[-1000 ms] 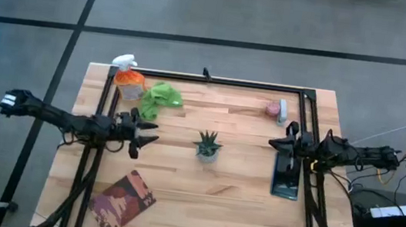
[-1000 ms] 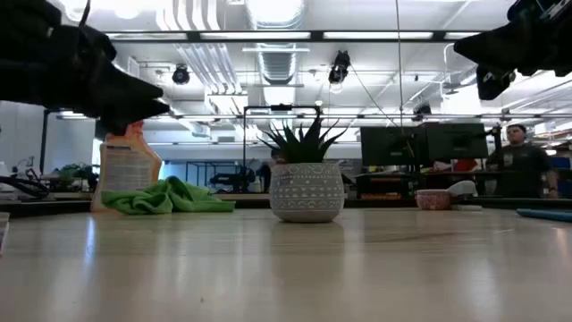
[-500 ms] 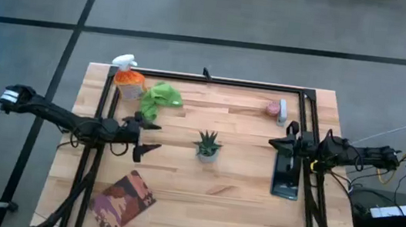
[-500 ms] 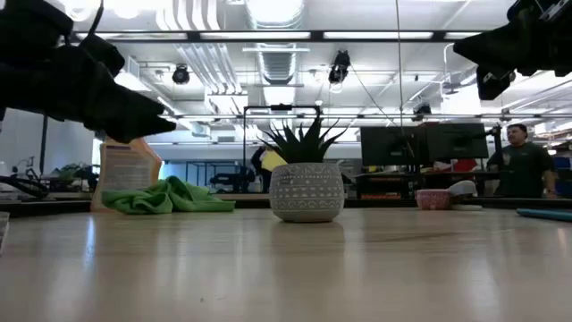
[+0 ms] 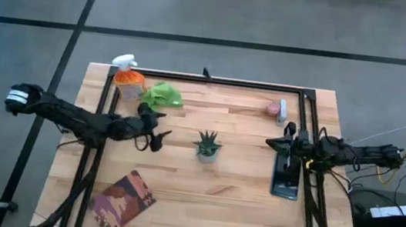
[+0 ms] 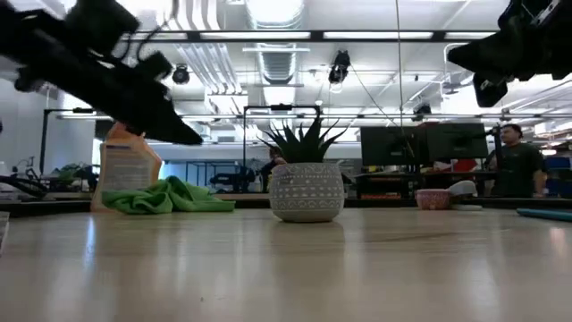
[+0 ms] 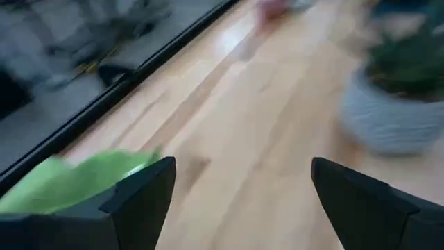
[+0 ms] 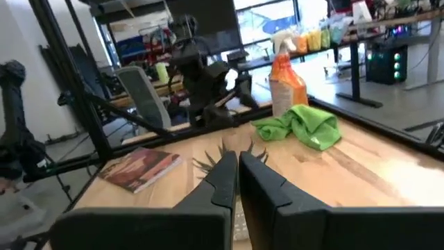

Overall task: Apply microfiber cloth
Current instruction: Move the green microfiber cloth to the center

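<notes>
So the microfiber cloth point(image 5: 160, 97) sits bunched near the table's far-left corner, next to the spray bottle point(image 5: 128, 78). The left pincer point(image 5: 155, 132), fingers spread wide, hovers just short of it, way closer than the right pincer point(image 5: 280, 144), which is closed over by the table's right edge.

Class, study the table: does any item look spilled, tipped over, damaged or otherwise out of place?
Nothing spilled or tipped. The microfiber cloth lies crumpled beside the upright spray bottle; the book sits askew to the table edge.
</notes>
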Controlling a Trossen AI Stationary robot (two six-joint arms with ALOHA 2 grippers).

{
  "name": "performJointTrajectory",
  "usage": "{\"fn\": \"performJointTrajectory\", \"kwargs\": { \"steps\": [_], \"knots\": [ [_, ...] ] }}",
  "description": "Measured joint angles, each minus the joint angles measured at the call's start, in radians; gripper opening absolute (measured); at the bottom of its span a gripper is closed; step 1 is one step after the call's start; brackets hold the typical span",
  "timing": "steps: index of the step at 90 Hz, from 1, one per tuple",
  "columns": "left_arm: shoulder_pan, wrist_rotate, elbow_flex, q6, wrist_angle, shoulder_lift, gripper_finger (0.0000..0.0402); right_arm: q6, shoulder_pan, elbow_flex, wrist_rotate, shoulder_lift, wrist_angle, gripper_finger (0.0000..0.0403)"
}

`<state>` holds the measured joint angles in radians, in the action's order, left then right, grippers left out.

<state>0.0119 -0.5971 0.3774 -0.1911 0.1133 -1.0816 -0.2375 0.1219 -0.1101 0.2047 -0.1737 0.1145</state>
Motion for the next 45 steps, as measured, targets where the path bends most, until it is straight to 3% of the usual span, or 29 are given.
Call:
{"fn": "performJointTrajectory", "kwargs": {
  "steps": [11, 28, 45],
  "knots": [
    [0.071, -0.042, 0.083, -0.058, -0.149, -0.049, 0.0322, 0.002, 0.0, 0.0, -0.003, -0.095, 0.066, 0.0],
    [0.192, 0.083, 0.192, -0.117, -0.25, -0.124, 0.0322, 0.002, 0.0, 0.0, -0.003, -0.215, 0.156, 0.0],
    [0.292, 0.091, 0.265, -0.144, -0.314, -0.24, 0.0322, 0.003, 0.0, 0.0, -0.003, -0.29, 0.252, 0.0]
  ]
}}
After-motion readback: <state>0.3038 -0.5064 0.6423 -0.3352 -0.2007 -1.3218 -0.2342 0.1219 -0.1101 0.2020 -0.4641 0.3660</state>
